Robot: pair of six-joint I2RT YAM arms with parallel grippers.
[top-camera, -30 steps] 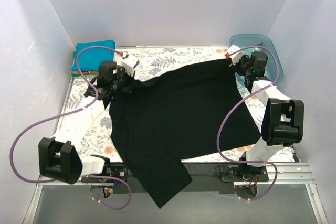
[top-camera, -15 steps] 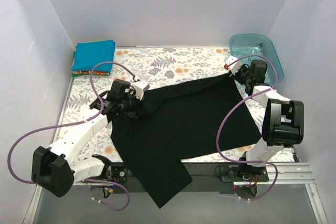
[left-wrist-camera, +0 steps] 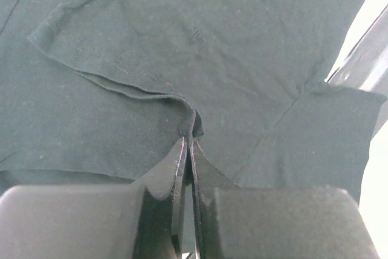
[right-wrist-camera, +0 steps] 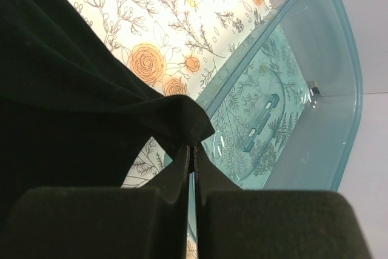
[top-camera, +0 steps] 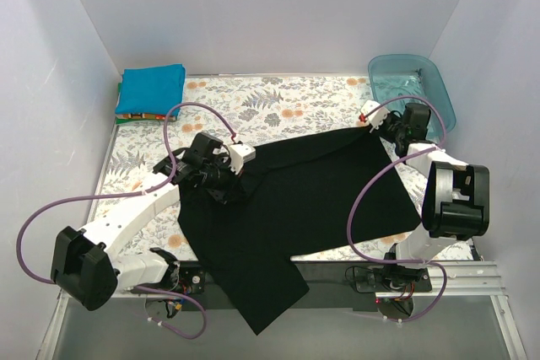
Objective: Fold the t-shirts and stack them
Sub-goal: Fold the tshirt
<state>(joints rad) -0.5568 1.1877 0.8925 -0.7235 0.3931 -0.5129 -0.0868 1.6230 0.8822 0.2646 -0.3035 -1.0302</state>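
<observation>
A large black t-shirt [top-camera: 295, 200] lies spread over the table, one part hanging over the front edge. My left gripper [top-camera: 239, 176] is shut on its upper left edge and holds that edge over the shirt's body; the left wrist view shows the pinched black cloth [left-wrist-camera: 194, 122] at my closed fingertips. My right gripper [top-camera: 375, 128] is shut on the shirt's far right corner, seen as a black fold [right-wrist-camera: 182, 119] in the right wrist view. A folded bright blue t-shirt [top-camera: 152, 90] sits at the far left corner, with orange and green slivers beneath it.
A translucent teal tub [top-camera: 418, 86] stands at the far right corner, close behind my right gripper; it also shows in the right wrist view [right-wrist-camera: 303, 89]. The floral tablecloth [top-camera: 278, 103] covers the table. White walls enclose three sides.
My left gripper has pulled the shirt's upper left edge right and toward the front, folding it over the body. My right gripper has drawn its corner slightly nearer.
</observation>
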